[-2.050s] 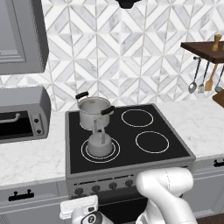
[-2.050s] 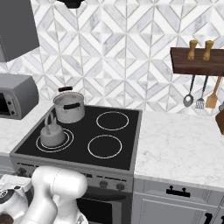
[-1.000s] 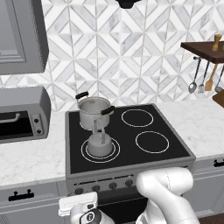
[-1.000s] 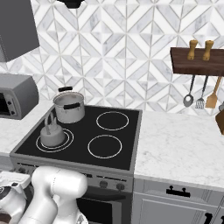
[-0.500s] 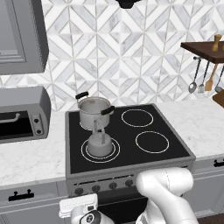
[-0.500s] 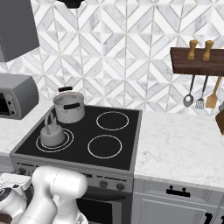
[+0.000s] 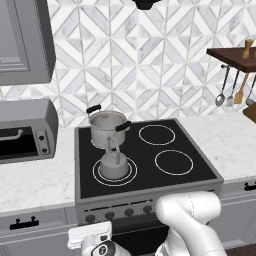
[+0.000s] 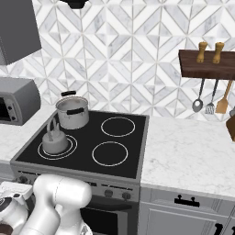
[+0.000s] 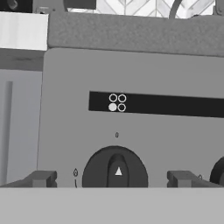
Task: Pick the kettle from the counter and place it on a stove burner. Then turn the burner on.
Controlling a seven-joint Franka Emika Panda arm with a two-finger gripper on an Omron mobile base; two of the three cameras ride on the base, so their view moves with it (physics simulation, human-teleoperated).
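The small grey kettle point(image 7: 114, 164) point(image 8: 54, 139) stands upright on the stove burner point(image 7: 131, 172), the front-left one with two white rings, which is not glowing. My gripper point(image 9: 113, 180) is low in front of the stove's grey front panel point(image 7: 145, 202), facing the leftmost dark knob point(image 9: 115, 169). It is open, with one finger point(image 9: 41, 178) to the left of the knob and the other point(image 9: 183, 178) to the right, both apart from it. The knob's white arrow points up. Above it a black strip shows four small circles point(image 9: 117, 103), the lower-left one filled.
A larger steel pot point(image 7: 107, 127) with black side handles sits on the rear-left burner, just behind the kettle. A grey toaster oven point(image 7: 22, 131) stands on the white marble counter point(image 7: 35, 182) to the left. Utensils point(image 8: 211, 100) hang at the right wall. A second knob point(image 9: 217, 173) lies at the right.
The gripper has barely shifted in front of the knob panel. The kettle and the pot have not moved.
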